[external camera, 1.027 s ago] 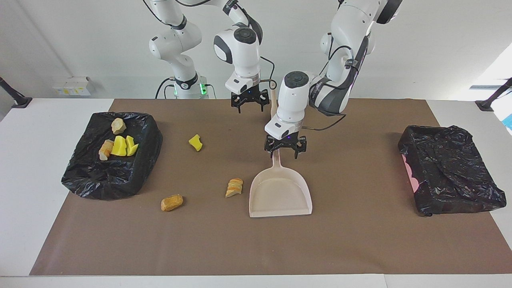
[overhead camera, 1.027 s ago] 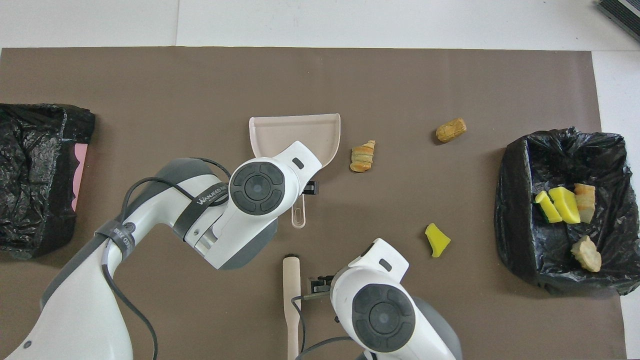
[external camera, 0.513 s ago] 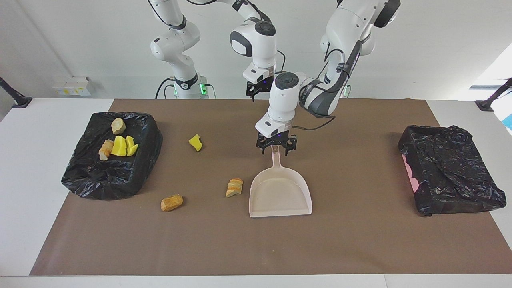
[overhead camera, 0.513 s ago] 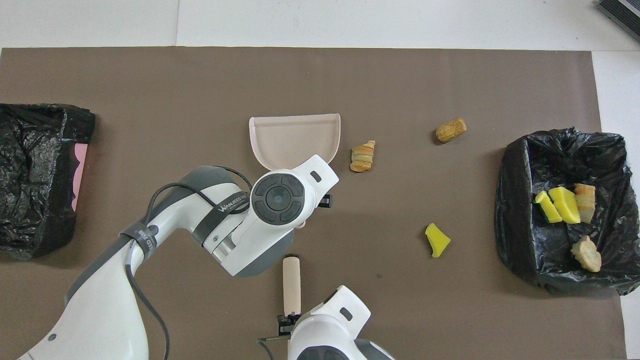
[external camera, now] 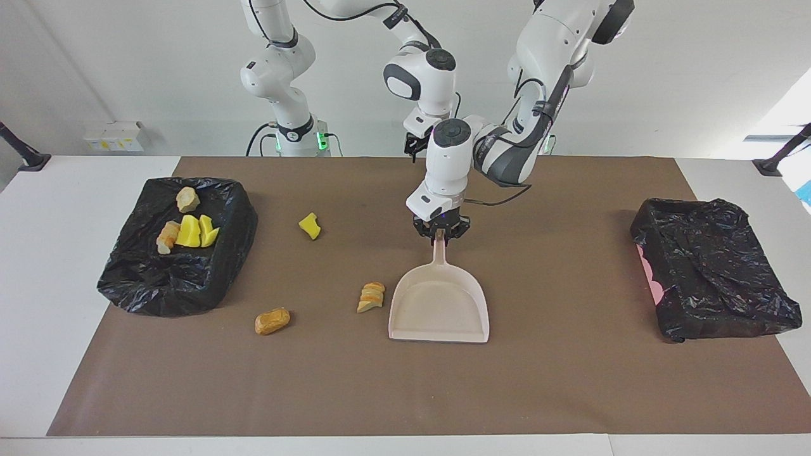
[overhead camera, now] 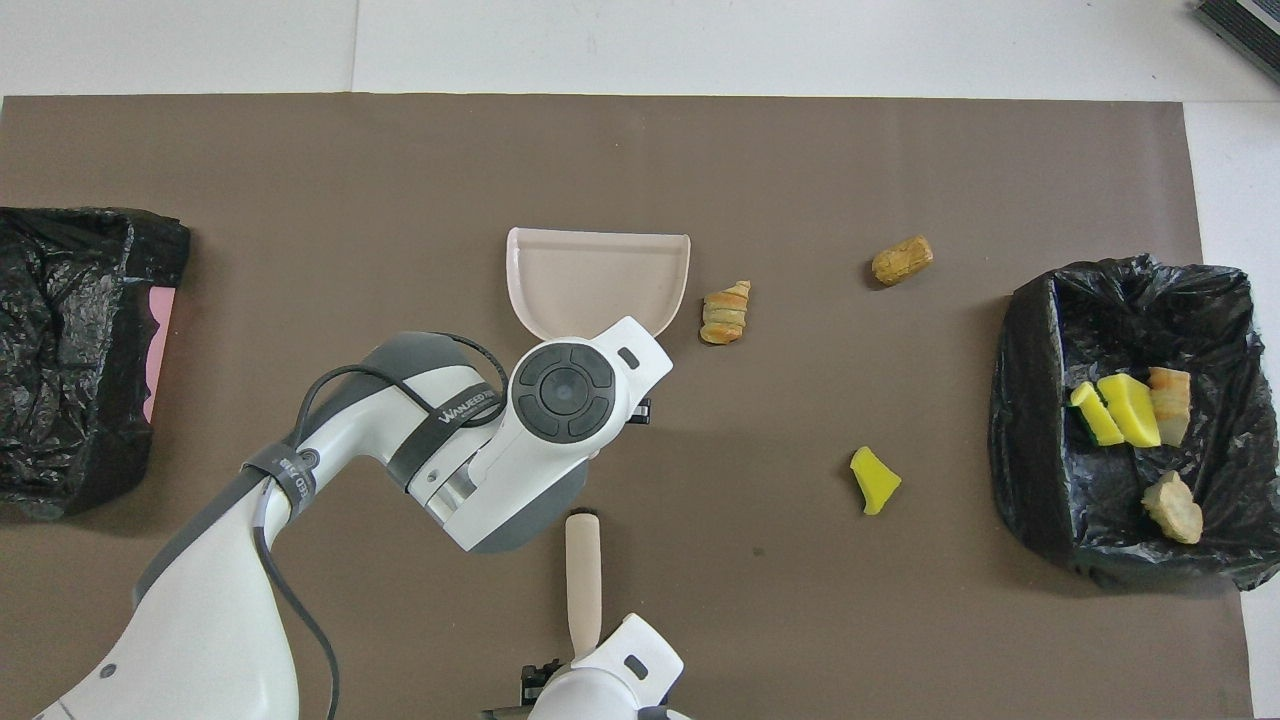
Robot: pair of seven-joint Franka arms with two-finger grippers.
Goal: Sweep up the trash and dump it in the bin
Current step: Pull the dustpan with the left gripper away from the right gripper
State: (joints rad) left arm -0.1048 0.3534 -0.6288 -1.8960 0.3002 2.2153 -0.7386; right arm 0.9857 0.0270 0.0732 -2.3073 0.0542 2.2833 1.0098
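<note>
Facing view shows three trash bits loose on the brown mat (external camera: 570,392): a yellow sponge piece (external camera: 310,226), a bread-like chunk (external camera: 371,296) just beside the dustpan (external camera: 439,304), and an orange chunk (external camera: 272,321); four more lie in the black-lined bin (external camera: 177,278) at the right arm's end. Left gripper (external camera: 441,235) pinches the dustpan's handle. Right gripper (external camera: 414,143) hangs spread over the brush handle (overhead camera: 583,575).

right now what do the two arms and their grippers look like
Both arms are glossy white, with rounded segments and dark grey joints. The left arm wears a black strap printed with white lettering, and a thin black cable loops alongside it. Its wrist has a round dark grey cap. The left gripper and right gripper are small, black and two-fingered. Green lights glow at the right arm's base.
</note>
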